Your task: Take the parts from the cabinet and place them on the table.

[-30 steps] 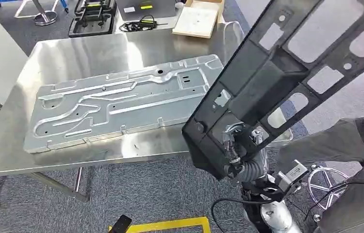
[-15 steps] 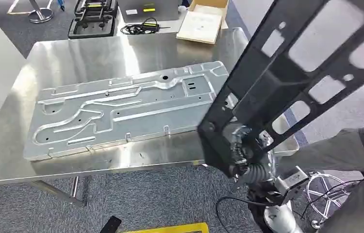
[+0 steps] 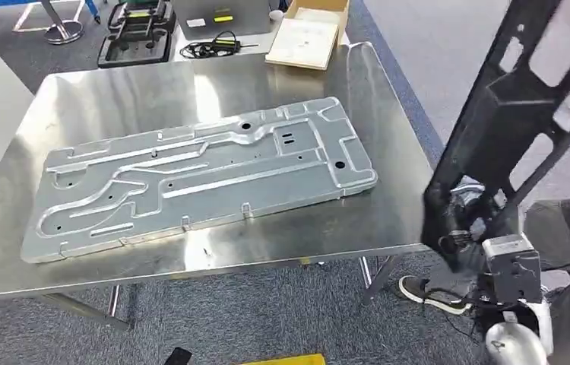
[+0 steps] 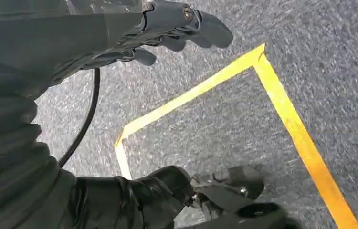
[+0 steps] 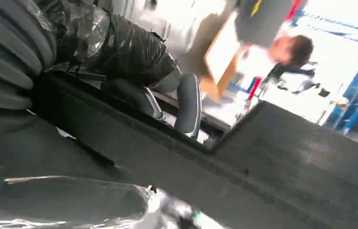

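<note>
Head view first: the right hand grips the lower end of a black frame, a long openwork panel that rises steeply up and to the right, out past the picture's edge. The frame hangs beside the right edge of the table, not yet over it and touching nothing there. Holding it by one end and nearly upright probably keeps so long a piece clear of the table edge while it is carried — laid flat, it would sweep into whatever lies there.

On the table lies a silver plate, a stamped sheet-metal part, flat and slantwise across the top; it looks like a part already set down. It takes up most of the middle, so the frame will likely have to go on the near-right strip or partly over the plate. Behind the table are a cardboard box and a black case.

Right wrist view: dark fingers curl over a rail of the frame, pressed together on it, the thumb side wrapped below — a clamp on the rim, since the piece offers no handle.

Left wrist view: the left hand hangs over grey carpet and yellow tape, fingers slack and a little apart, holding nothing. It is idle, presumably because one hand is enough for this carry.

A person's shoe shows under the table's near-right corner — someone stands close, which calls for care when the frame tips down.
</note>
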